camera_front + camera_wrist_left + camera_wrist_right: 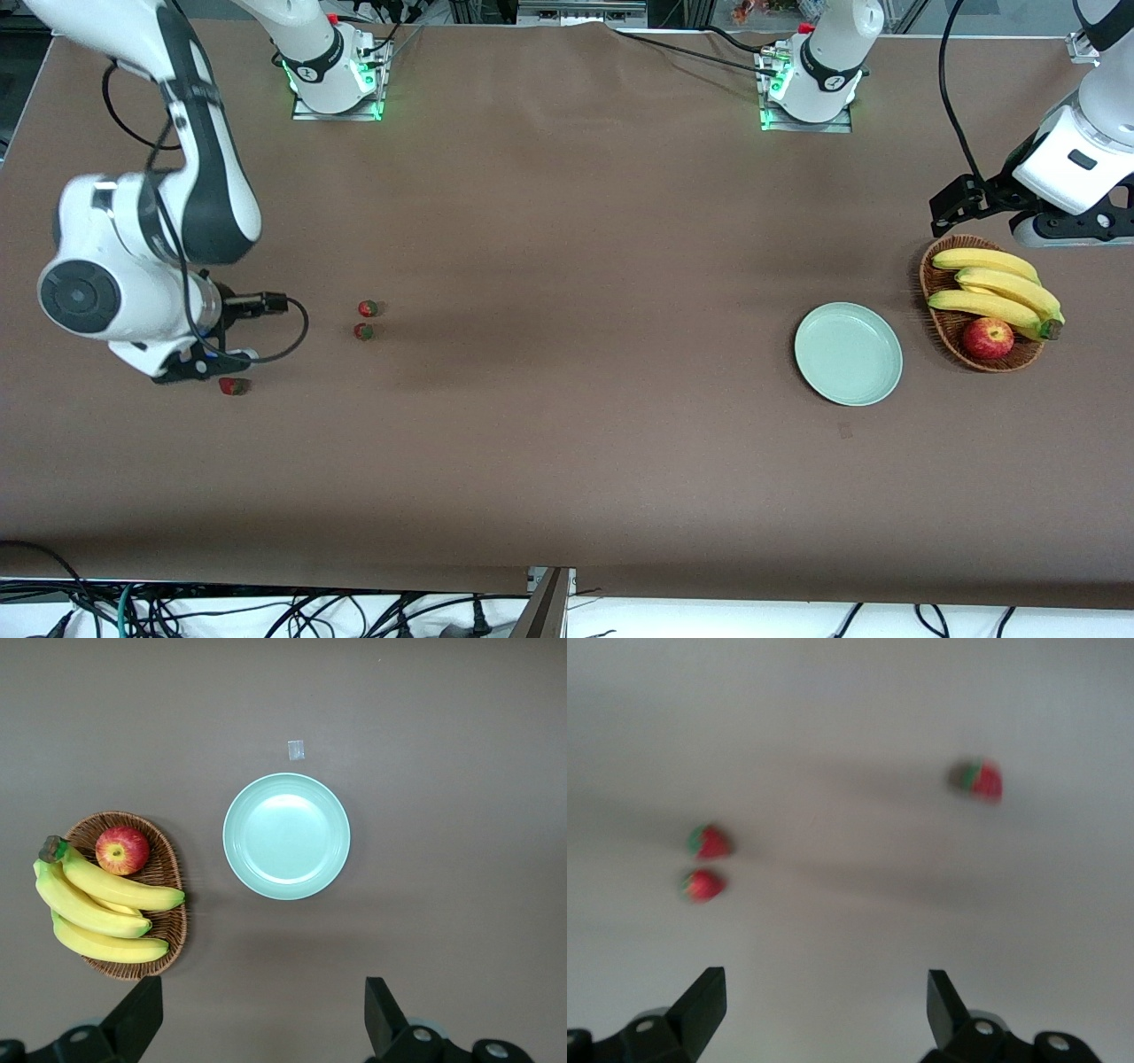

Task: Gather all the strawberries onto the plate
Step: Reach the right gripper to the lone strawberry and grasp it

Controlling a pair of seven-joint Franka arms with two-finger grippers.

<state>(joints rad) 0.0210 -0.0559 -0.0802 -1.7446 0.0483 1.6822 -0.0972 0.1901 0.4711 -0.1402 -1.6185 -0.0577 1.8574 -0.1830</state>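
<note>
Three strawberries lie on the brown table toward the right arm's end: two close together (pixel 368 307) (pixel 363 331) and a third (pixel 234 386) nearer to the front camera. The right wrist view shows the pair (pixel 710 842) (pixel 702 885) and the single one (pixel 981 780). My right gripper (pixel 188 365) (pixel 824 992) is open and empty, well above the table beside the single strawberry. The mint-green plate (pixel 848 354) (pixel 286 835) is empty, toward the left arm's end. My left gripper (pixel 1059 232) (pixel 264 1001) is open and empty, held high over the table by the basket.
A wicker basket (pixel 941 330) (pixel 168 877) with bananas (pixel 997 288) and a red apple (pixel 988 338) stands beside the plate. A small tape mark (pixel 844 431) lies nearer to the front camera than the plate.
</note>
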